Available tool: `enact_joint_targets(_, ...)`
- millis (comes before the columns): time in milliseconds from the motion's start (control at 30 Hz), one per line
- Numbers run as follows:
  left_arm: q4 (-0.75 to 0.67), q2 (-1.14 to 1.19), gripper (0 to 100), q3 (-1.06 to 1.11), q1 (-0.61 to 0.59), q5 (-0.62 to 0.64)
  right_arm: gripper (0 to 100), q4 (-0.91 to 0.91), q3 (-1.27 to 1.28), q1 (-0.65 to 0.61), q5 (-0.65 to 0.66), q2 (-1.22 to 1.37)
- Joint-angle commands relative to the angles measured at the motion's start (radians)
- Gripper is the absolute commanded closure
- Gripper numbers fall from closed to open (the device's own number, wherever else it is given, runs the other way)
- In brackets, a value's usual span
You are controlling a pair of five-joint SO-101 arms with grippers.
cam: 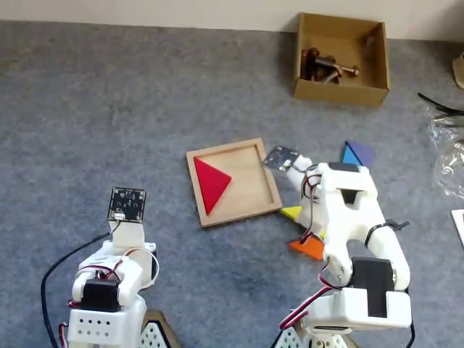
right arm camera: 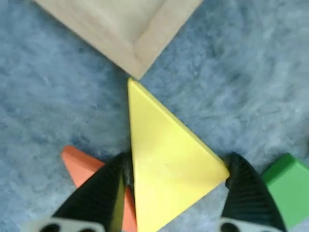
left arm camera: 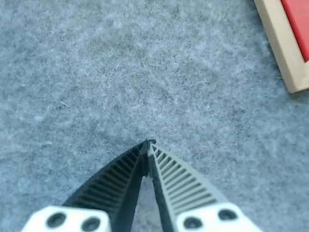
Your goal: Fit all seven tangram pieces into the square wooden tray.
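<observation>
While the red triangle point(cam: 210, 185) lay inside the tray point(cam: 239, 215), the yellow triangle point(right arm camera: 164, 164) was just off the tray's corner, between the parted jaws of the right gripper point(right arm camera: 177, 162); the left gripper point(left arm camera: 148, 143), jaws together, hung over the grey mat point(left arm camera: 96, 72).

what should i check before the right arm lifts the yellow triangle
1. Right gripper open around the yellow triangle: ok, one finger on each side.
2. Orange piece clear of the grip: not ok, it lies against the yellow's edge, partly under one finger.
3. Green piece clear: ok, apart from the yellow, beside the other finger.
4. Room in the tray: ok, it holds the red triangle on one side, the rest of its floor is bare.
5. Left gripper out of the way: ok, shut over carpet, off the tray.
</observation>
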Motion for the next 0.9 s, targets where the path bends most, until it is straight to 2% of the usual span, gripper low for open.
enact_joint_targets(0, -0.003, -0.007, 99, 0.019, 0.016, 0.006, 80.0, -0.013, -0.091, -0.002, -0.081, -0.048)
enact_joint_targets(367, -0.003, -0.007, 99, 0.019, 0.016, 0.006, 80.0, -0.008, -0.180, -0.013, -0.316, -0.048)
enact_joint_targets(600, -0.003, -0.007, 99, 0.019, 0.016, 0.006, 80.0, -0.007, -0.188, -0.093, -0.371, -0.048)
enact_joint_targets(867, -0.003, -0.007, 99, 0.019, 0.016, 0.006, 80.0, -0.007, -0.194, -0.137, -0.373, -0.050)
